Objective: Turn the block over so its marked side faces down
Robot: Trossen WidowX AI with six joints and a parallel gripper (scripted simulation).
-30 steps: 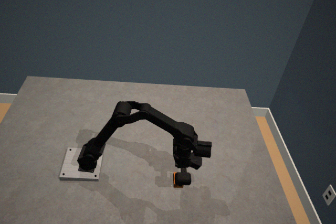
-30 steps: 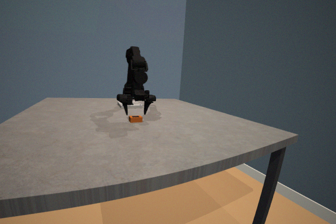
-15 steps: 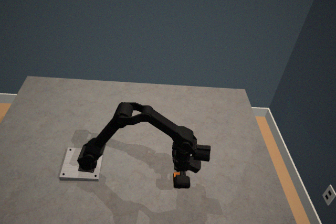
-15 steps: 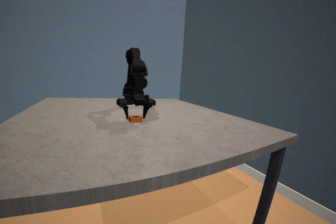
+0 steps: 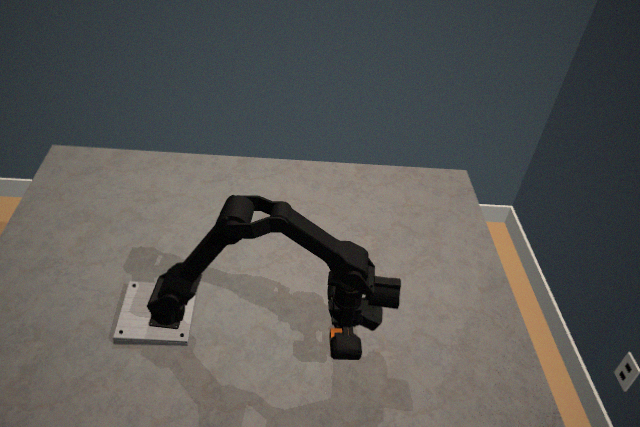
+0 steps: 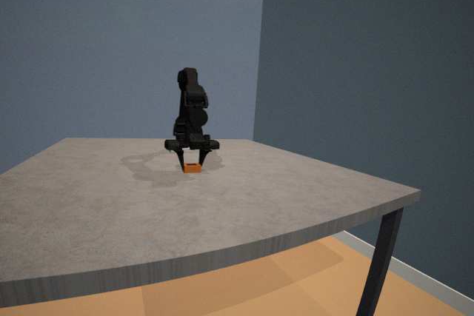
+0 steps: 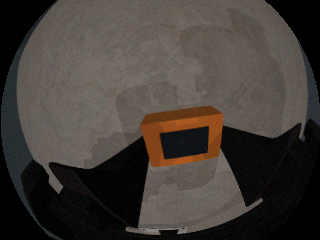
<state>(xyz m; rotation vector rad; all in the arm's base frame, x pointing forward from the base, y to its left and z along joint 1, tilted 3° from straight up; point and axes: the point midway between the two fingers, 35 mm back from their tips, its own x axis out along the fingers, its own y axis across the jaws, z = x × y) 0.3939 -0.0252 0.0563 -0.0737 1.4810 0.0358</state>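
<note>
The orange block (image 5: 333, 332) (image 6: 192, 168) (image 7: 184, 122) lies flat, at or very near the table top (image 5: 268, 360) (image 6: 244, 197). Its marked side, with a dark rectangle (image 7: 184, 143), faces up toward the wrist camera. My gripper (image 6: 191, 165) (image 7: 183, 135) points down and is shut on the block, one finger against each of two opposite sides. In the top view the gripper hides most of the block. The block's underside is hidden in every view, so any small gap under it cannot be told.
The arm's pale base plate (image 5: 133, 316) sits at the left in the top view, with the arm arching from it to the block. The table's near edge (image 6: 229, 249) crosses the lower part of the exterior view. Arm shadows fall around the block.
</note>
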